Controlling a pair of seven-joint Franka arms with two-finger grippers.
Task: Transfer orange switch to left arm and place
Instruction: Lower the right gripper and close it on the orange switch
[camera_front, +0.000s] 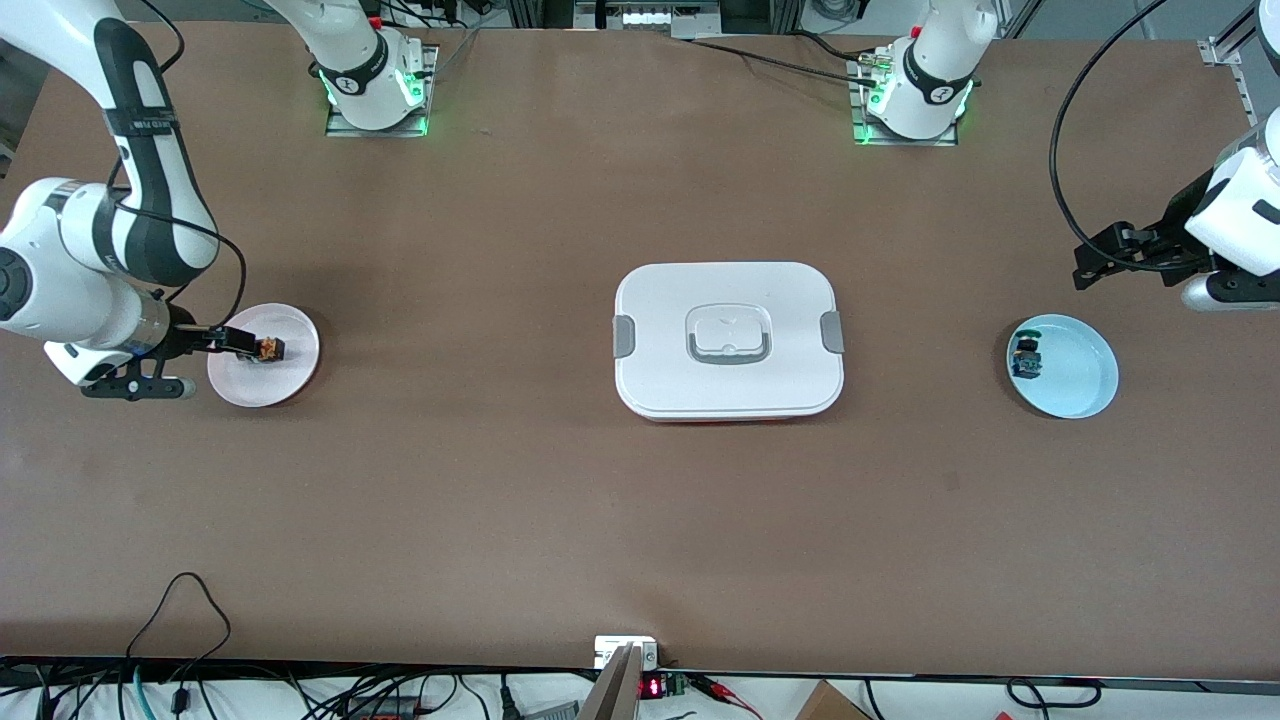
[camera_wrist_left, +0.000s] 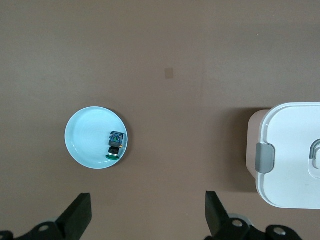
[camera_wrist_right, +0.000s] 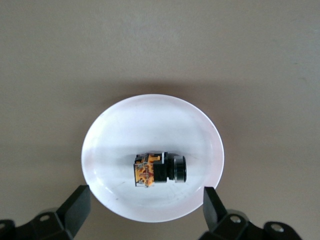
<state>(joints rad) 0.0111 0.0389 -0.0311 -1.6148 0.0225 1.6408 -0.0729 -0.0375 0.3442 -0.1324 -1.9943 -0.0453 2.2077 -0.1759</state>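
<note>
The orange switch (camera_front: 268, 349) lies on its side on a pale pink plate (camera_front: 290, 375) at the right arm's end of the table. In the right wrist view the switch (camera_wrist_right: 159, 170) is a black part with an orange section, on the plate (camera_wrist_right: 125, 125). My right gripper (camera_front: 243, 343) (camera_wrist_right: 145, 210) hangs open over that plate, holding nothing. The white box (camera_front: 728, 340) (camera_wrist_left: 295, 155) with grey clips sits mid-table. My left gripper (camera_front: 1100, 258) (camera_wrist_left: 147, 215) is open and empty over bare table beside a light blue plate (camera_front: 1075, 385) (camera_wrist_left: 90, 130).
On the blue plate lies a small black part with blue and green (camera_front: 1026, 358) (camera_wrist_left: 115, 143). Both arm bases stand along the table edge farthest from the front camera. Cables and electronics line the edge nearest that camera.
</note>
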